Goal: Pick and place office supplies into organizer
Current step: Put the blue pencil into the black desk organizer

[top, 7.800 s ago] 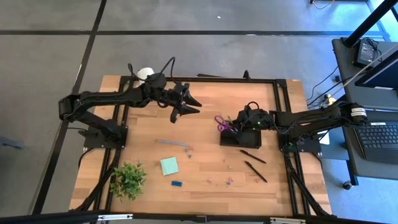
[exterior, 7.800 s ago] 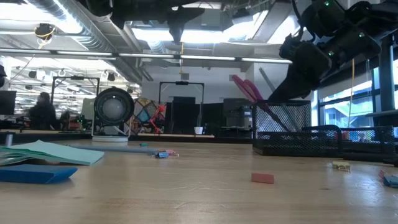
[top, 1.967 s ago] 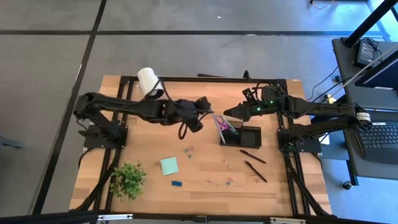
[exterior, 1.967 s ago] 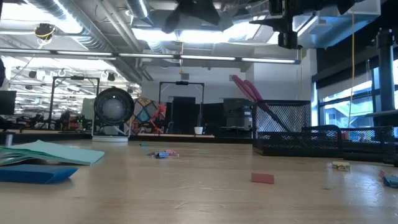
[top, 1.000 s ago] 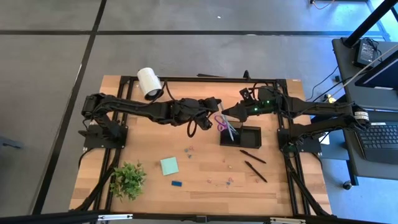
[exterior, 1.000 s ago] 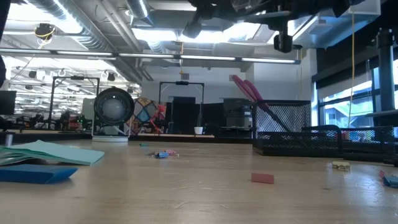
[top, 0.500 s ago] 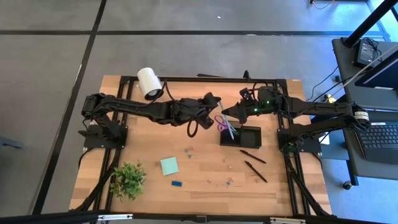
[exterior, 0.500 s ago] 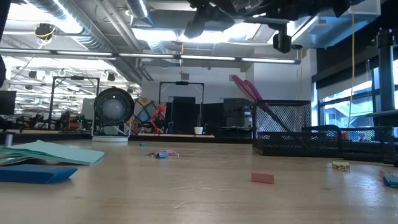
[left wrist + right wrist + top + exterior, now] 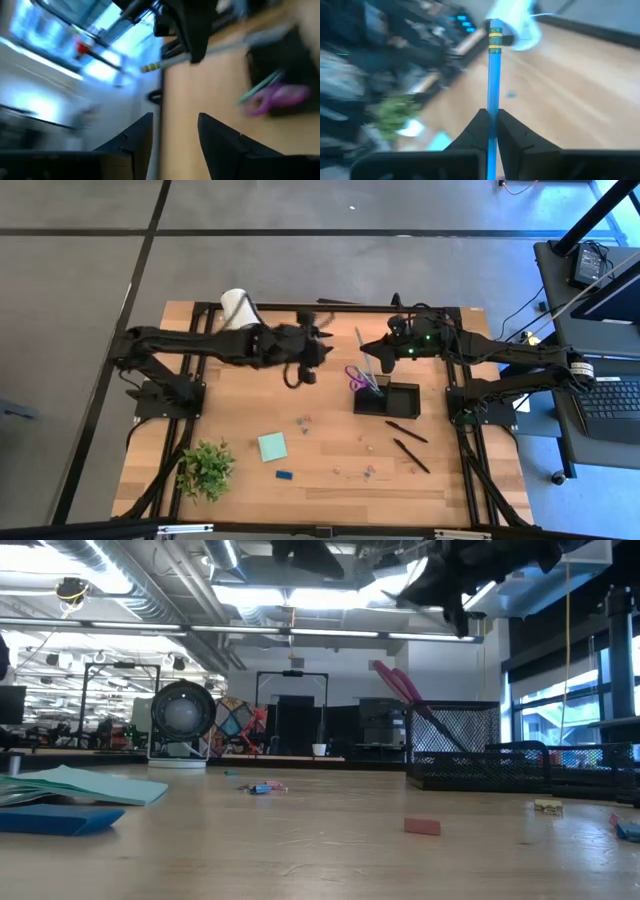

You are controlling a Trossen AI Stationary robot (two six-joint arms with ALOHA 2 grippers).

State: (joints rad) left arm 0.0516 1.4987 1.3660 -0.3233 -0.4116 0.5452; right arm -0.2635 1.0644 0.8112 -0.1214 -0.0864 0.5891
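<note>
Right gripper (image 9: 367,350) clenched on pencil (image 9: 359,343) above organizer (image 9: 387,397) near table's far edge, ready to drop in; left gripper (image 9: 322,340) released, jaws apart.

A potted plant (image 9: 206,468) and white cylinder (image 9: 236,308) occupy the table (image 9: 330,420).

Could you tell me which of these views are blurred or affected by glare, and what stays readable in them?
Left wrist view: heavily smeared, though the purple scissors read. Right wrist view: background blurred, but the blue pencil in the right gripper is sharp. Low view: bright ceiling lights leave the arms overhead as silhouettes. High view: evenly lit, table clear.
</note>
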